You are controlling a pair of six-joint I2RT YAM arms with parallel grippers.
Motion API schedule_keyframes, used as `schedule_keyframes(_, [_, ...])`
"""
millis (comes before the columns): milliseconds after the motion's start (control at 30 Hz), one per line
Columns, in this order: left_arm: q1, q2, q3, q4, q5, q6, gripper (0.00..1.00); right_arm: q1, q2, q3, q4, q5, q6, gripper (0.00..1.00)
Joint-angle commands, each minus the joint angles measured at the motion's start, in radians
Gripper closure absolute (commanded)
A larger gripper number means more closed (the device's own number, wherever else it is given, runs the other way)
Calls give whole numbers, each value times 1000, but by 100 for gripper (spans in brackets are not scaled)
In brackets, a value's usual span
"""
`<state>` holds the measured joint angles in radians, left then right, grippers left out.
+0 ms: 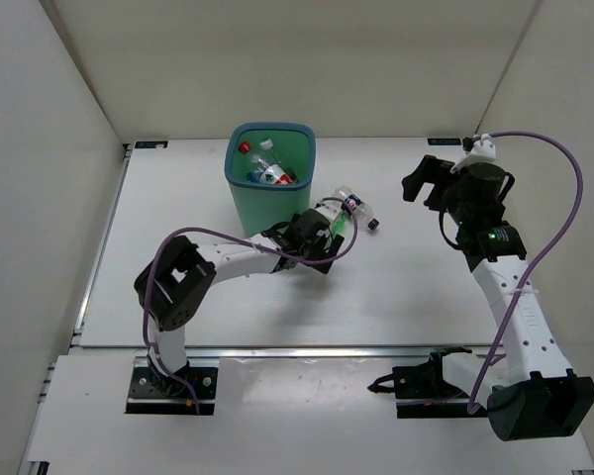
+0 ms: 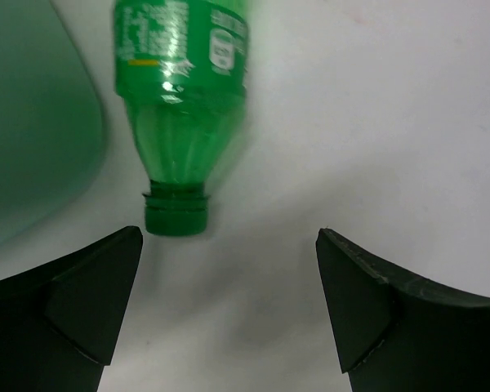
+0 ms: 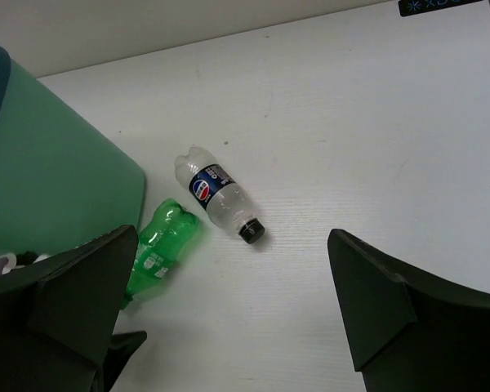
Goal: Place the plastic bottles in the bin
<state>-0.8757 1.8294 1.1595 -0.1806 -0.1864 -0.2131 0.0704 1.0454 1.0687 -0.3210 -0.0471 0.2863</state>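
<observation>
The green bottle (image 2: 184, 106) lies on its side on the table (image 1: 416, 287), just beside the bin's (image 1: 267, 208) wall, with its cap turned toward the left pincer (image 2: 229, 237). That pincer sits low over the table with its jaws spread wide and nothing between them. The cap is just ahead of the left jaw and off-centre in the gap, so I judge this a line-up for a grasp at the neck, not yet a grip. A clear bottle (image 3: 219, 196) with a navy label and dark cap lies on its side just beyond the green one, base ends close together (whether they touch I cannot tell). The right pincer (image 3: 233, 235) hangs well above and apart from both, also fully open and empty, looking down on the pair. It is probably held back so the arms do not crowd each other beside the bin. The bin stands upright near the far middle of the table, mouth open to the top. Several bottles (image 1: 267, 166) already lie in it, a red cap and red and blue labels showing, too jumbled to count. By my reckoning these two on the table are what is left.
</observation>
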Motion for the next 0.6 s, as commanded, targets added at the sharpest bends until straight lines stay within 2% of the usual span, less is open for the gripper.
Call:
schedule_keyframes(0, [32, 25, 78, -2, -96, 34, 2, -15, -15, -7, 30, -7, -18, 1])
schedule_keyframes(233, [15, 143, 201, 29, -154, 101, 2, -58, -2, -9, 36, -31, -22, 1])
schedule_keyframes(367, [46, 201, 255, 58, -64, 106, 2, -64, -5, -22, 46, -30, -24, 1])
schedule_keyframes(567, [60, 300, 373, 47, -44, 87, 1, -101, 2, -27, 30, -43, -32, 1])
